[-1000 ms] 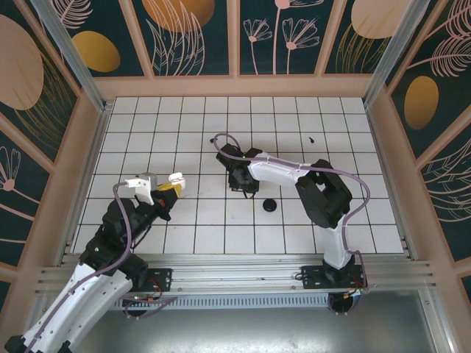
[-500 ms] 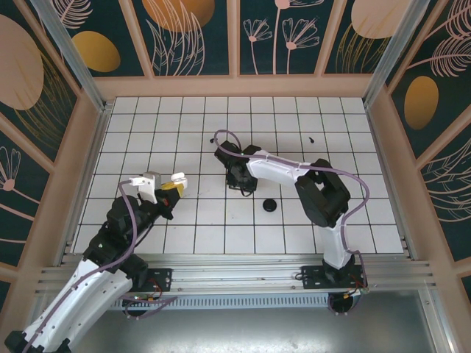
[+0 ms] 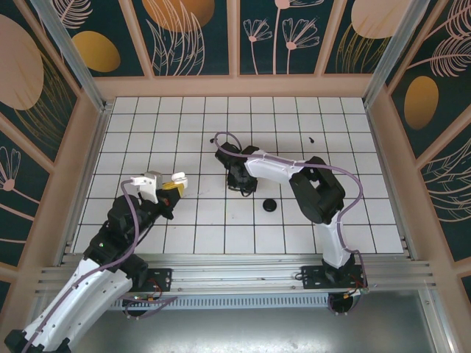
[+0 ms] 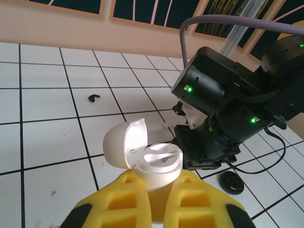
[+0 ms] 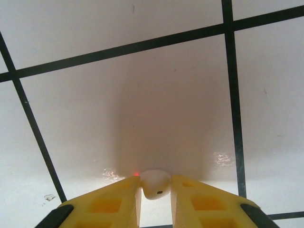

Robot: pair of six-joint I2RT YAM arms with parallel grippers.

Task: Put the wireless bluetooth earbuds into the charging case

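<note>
My left gripper [image 4: 159, 192] is shut on the white charging case [image 4: 157, 167] and holds it upright above the tiles, with its lid [image 4: 123, 145] swung open. In the top view the case [image 3: 176, 179] is at the left of the table's middle. My right gripper [image 5: 155, 191] is down on a white tile, and its yellow fingers press both sides of a small white earbud [image 5: 154, 184]. From above, the right gripper [image 3: 240, 184] is near the table's middle. A black earbud [image 4: 94, 98] lies on a tile further off.
A black round disc [image 3: 270, 206] lies on the tiles just right of my right gripper, and it is also in the left wrist view [image 4: 232, 182]. The right arm [image 4: 213, 109] stands close to the right of the case. Wooden walls [image 3: 235, 86] ring the tiled table.
The right gripper's fingers have drawn in onto the white earbud, and its arm has shifted slightly left. The left gripper has barely moved with the case.
</note>
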